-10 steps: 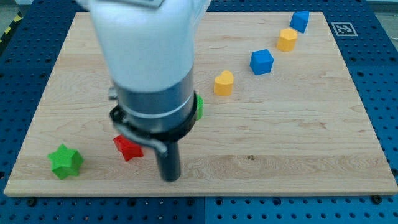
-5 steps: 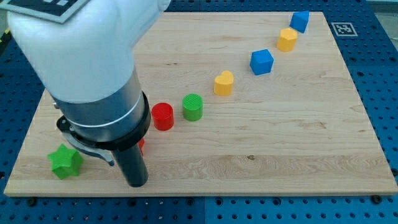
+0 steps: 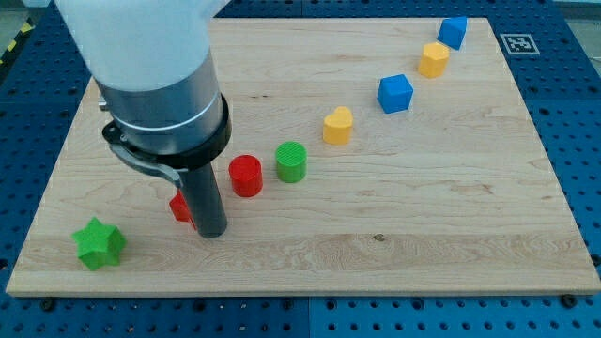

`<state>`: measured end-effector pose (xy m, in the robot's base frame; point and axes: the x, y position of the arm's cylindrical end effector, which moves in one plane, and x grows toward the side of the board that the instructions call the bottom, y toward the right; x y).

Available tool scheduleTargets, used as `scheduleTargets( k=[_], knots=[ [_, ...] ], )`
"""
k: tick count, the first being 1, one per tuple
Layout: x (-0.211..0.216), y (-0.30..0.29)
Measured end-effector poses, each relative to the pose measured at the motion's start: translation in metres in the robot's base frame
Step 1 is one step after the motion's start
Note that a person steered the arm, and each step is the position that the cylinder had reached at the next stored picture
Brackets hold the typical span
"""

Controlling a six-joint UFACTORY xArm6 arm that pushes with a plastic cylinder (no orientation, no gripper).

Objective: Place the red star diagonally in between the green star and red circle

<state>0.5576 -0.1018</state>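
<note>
My tip (image 3: 212,232) touches the red star (image 3: 179,206), mostly hidden behind my rod. It lies between the green star (image 3: 99,243) and red circle (image 3: 246,176). I carry no fingers.

You see a pale wooden surface (image 3: 451,197) with fine grain running across it, a few small dark knots, and a smooth, faintly satin finish. Around it lies a blue metal-looking base (image 3: 582,141), matt and dotted with holes. The blocks look like matt moulded plastic: the green star (image 3: 99,244), the red star (image 3: 180,206), the red circle (image 3: 246,176), the green circle (image 3: 292,161), the yellow blocks (image 3: 338,125) and the blue cube (image 3: 395,93), with fine ridges on the round tops. The arm's shell (image 3: 131,38) is smooth white plastic, slightly glossy, above a grey brushed-looking collar (image 3: 164,108). My tip (image 3: 212,233) ends a dark, matt, smooth rod.
</note>
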Motion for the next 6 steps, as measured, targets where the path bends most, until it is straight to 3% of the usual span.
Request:
scheduleTargets(
  k=[6],
  knots=[
    [0.010, 0.042]
  ],
)
